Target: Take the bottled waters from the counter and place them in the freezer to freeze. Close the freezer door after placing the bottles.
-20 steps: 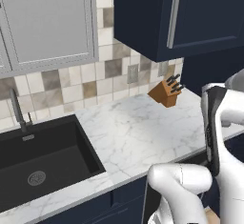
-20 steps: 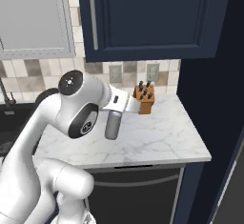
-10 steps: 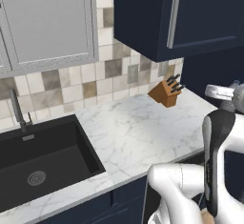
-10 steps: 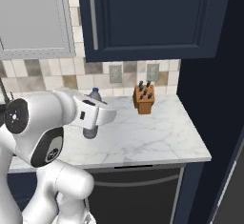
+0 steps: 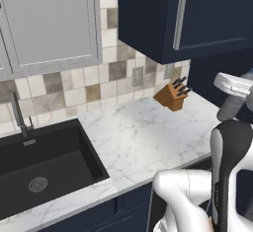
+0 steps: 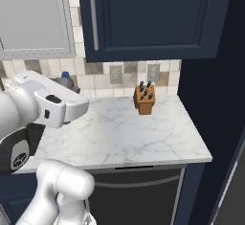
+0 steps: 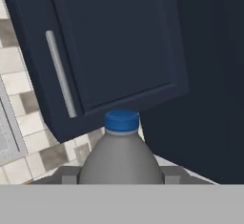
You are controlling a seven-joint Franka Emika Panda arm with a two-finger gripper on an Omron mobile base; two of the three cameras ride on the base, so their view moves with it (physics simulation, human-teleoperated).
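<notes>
A bottled water [image 7: 121, 154] is clamped between the jaws of the gripper [image 7: 120, 176] and has been swung, over the last second, away from the knife block [image 6: 145, 99]; the freezer leg is judged underway.

blue-capped grey bottle [image 7: 121, 158], white grey-veined marble counter [image 5: 143, 137], navy cabinets [image 6: 153, 18]

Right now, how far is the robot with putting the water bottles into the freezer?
Done: one bottle is lifted off the counter. In hand: the gripper is shut on that bottle, blue cap pointing at the navy cabinet. Left: carry it to the freezer, place it, and close the door. Whether other bottles wait, these views do not tell.
</notes>
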